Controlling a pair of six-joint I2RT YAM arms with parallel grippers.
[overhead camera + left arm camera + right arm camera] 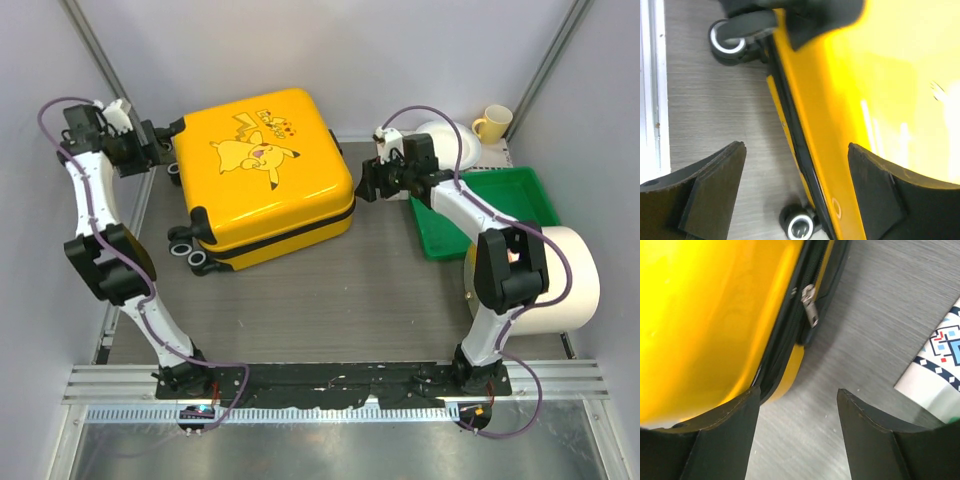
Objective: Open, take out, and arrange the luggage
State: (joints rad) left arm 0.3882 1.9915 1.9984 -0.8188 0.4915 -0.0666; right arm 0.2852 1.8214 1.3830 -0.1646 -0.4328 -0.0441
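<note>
Top external view: luggage point(262, 175) lies flat, print side up and lid down, on the table point(380, 300) toward its far left corner, wheels point(188, 250) facing the left edge. Both arms flank it, one at each end, which is a sensible setup, I'd say, for steadying the shell while the zip gets worked. Left gripper point(795, 150) sits at the wheel end, fingers spread wide, the black seam showing between them, no pinch that I can see. Right gripper point(799, 392) hovers at the opposite side, claw apart too, nothing in it. The zip pull point(810, 306) dangles just ahead of its fingertips, and that looks like the target. Lid not yet raised, so this is early going. Tray point(500, 205) and roll point(560, 280) sit along the right edge, behind the right arm.
</note>
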